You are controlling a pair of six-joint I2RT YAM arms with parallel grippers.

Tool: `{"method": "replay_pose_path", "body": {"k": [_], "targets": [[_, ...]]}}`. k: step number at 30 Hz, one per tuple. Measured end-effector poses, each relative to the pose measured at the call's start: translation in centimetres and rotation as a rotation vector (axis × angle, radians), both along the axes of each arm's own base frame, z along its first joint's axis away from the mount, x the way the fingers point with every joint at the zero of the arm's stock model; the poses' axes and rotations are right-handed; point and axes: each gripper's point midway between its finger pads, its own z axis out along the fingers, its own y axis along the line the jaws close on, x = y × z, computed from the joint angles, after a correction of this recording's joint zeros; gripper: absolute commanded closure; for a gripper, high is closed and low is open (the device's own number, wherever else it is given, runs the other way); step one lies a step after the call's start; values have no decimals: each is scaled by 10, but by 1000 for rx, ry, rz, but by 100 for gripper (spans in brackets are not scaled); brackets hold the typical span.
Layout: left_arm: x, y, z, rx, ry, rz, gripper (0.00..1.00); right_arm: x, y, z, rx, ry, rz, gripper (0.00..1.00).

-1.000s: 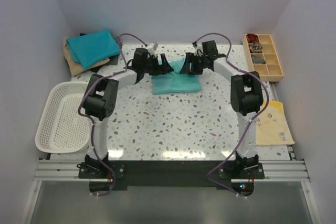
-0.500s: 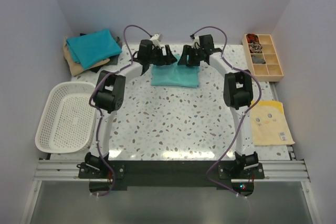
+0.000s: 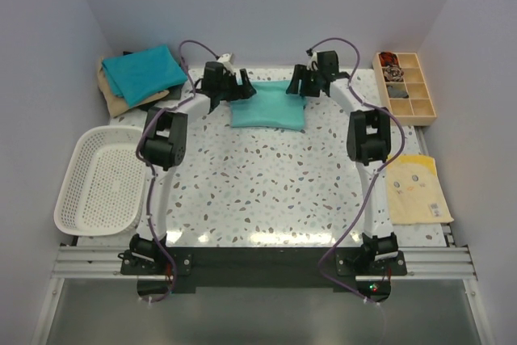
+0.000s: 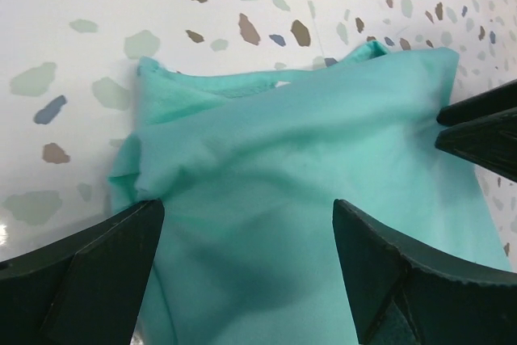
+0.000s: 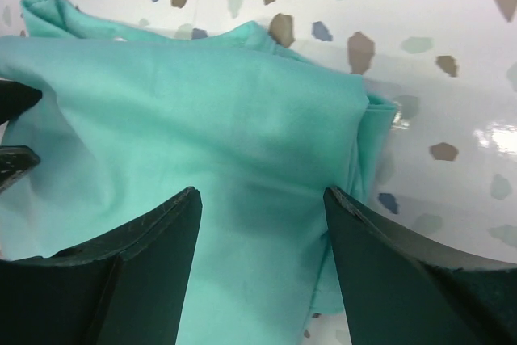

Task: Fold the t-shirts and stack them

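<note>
A light sea-green t-shirt (image 3: 268, 108) lies folded into a flat rectangle at the far middle of the speckled table. It fills the left wrist view (image 4: 307, 167) and the right wrist view (image 5: 202, 119). My left gripper (image 3: 240, 86) is open over its far left corner (image 4: 246, 208). My right gripper (image 3: 300, 85) is open over its far right corner (image 5: 262, 195). Neither holds cloth. A stack of folded shirts sits at the far left: a teal-blue one (image 3: 144, 72) on top, a tan one (image 3: 111, 94) and a dark one (image 3: 153, 103) beneath.
A white mesh basket (image 3: 98, 179) stands at the left edge. A wooden compartment tray (image 3: 406, 86) with small items stands at the far right. Flat yellow and tan sheets (image 3: 416, 190) lie at the right edge.
Both grippers have moved outward and back to the shirt's far corners. The sea-green shirt now lies flat a little farther back, its raised far fold laid down.
</note>
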Motion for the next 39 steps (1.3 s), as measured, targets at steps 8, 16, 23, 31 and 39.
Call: {"method": "replay_pose_path", "body": {"k": [8, 16, 23, 31, 39], "targets": [[7, 23, -6, 42, -6, 56, 9, 6, -16, -2, -26, -5, -42, 32], [-28, 39, -5, 51, -16, 79, 8, -15, -19, 1, -16, -29, -16, 30], [-44, 52, 5, 70, -14, 106, 6, -24, -25, 36, -18, -71, -13, 29], [-50, 42, 3, 36, -2, 55, 8, -36, -28, 45, -14, -69, -18, 29], [-53, 28, -3, -15, -13, -23, 8, -52, -31, 16, -23, 6, -21, 29]]}}
